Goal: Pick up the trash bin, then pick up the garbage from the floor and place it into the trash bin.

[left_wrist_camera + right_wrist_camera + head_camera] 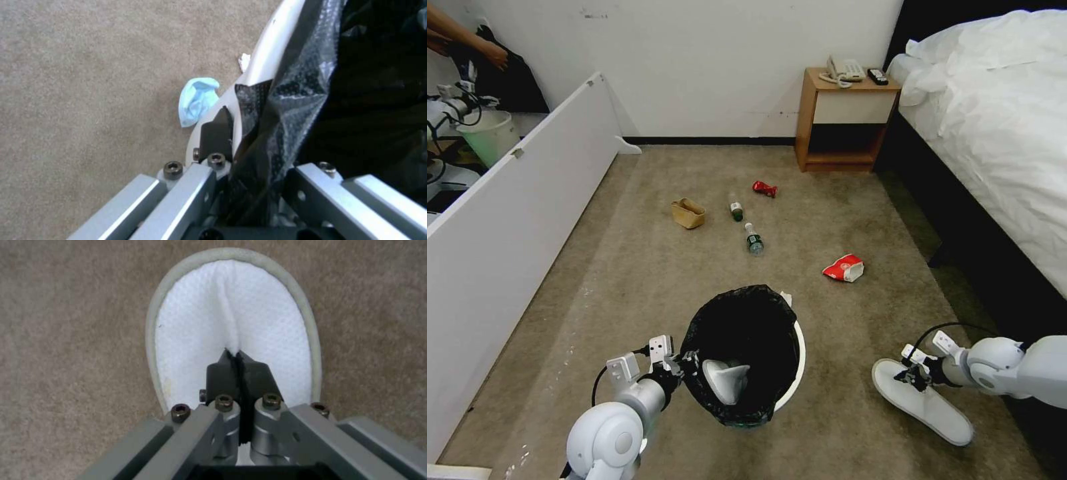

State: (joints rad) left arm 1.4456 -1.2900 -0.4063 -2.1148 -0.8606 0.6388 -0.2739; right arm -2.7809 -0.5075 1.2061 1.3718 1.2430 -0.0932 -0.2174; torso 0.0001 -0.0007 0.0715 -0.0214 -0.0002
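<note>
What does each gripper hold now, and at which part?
Left gripper: the round white plastic bin, by its black-bag-lined rim. Right gripper: the white fabric slipper, by a pinched fold of its upper.

Trash bin [746, 353]: round, white, with a black bag over its rim. One white slipper lies inside it.
Other slipper [924, 402]: white, lifted off the carpet, right of the bin.
Snack packet [844, 268]: red and white, on the carpet.
Two bottles [754, 240]: clear, green labels, lying down.
Paper bag [688, 213]: tan, near the bottles.
Red wrapper [764, 189]: crushed.
Mask [196, 100]: blue, just beside the bin.
</note>
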